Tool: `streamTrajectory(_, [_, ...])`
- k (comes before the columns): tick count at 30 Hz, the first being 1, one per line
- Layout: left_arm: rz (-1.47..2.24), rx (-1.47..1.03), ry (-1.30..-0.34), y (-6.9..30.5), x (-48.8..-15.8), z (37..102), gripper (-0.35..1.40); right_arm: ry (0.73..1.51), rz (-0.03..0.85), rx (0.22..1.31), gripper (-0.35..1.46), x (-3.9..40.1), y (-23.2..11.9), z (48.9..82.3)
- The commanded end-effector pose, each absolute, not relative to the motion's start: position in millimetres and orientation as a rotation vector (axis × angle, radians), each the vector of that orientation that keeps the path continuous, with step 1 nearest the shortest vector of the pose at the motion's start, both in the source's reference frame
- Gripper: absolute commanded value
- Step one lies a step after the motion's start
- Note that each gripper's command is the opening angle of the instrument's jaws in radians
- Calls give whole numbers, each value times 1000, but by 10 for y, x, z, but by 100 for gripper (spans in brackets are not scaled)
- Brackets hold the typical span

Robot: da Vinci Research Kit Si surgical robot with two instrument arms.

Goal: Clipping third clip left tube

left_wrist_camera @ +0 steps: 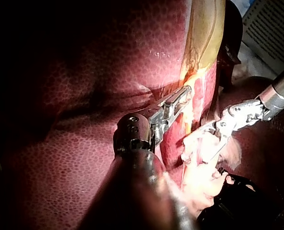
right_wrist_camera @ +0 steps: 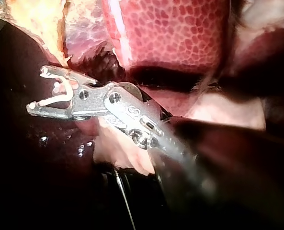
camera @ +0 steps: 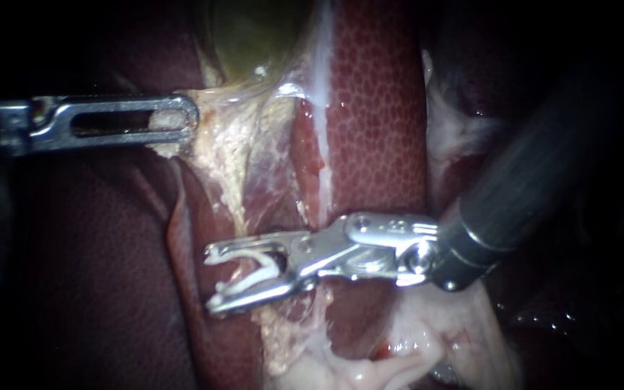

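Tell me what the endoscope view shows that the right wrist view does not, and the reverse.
Only the endoscope view shows the left instrument gripping pale tissue below the gallbladder. Only the right wrist view shows a thin bright line under the right instrument. Both show the right instrument's jaws holding an open white clip, with the liver behind.

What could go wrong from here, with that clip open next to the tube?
1. The right instrument holds an open clip at the tube. I cannot tell whether the tube lies fully inside it, so closing might catch only part of it, or the liver beside it.
2. The left instrument holds pale tissue taut. If that grip slips or tears, the tube could shift out of the clip.
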State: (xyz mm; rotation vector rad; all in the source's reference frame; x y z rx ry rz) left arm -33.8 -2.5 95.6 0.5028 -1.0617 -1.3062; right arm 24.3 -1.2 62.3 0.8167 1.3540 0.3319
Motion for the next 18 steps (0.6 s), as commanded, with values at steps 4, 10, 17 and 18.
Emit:
streamTrajectory(4, [-1306,504,-1062,-25,-337,953,-16,1357,332,800,51,226,-2,617])
streamTrajectory(10, [-1309,505,-1060,-24,-334,948,-16,1358,334,792,51,210,10,621])
streamTrajectory(17, [-1310,504,-1057,-26,-334,943,-16,1352,352,774,56,211,16,636])
streamTrajectory(18, [-1310,504,-1057,-27,-335,942,-16,1349,361,763,57,213,17,638])
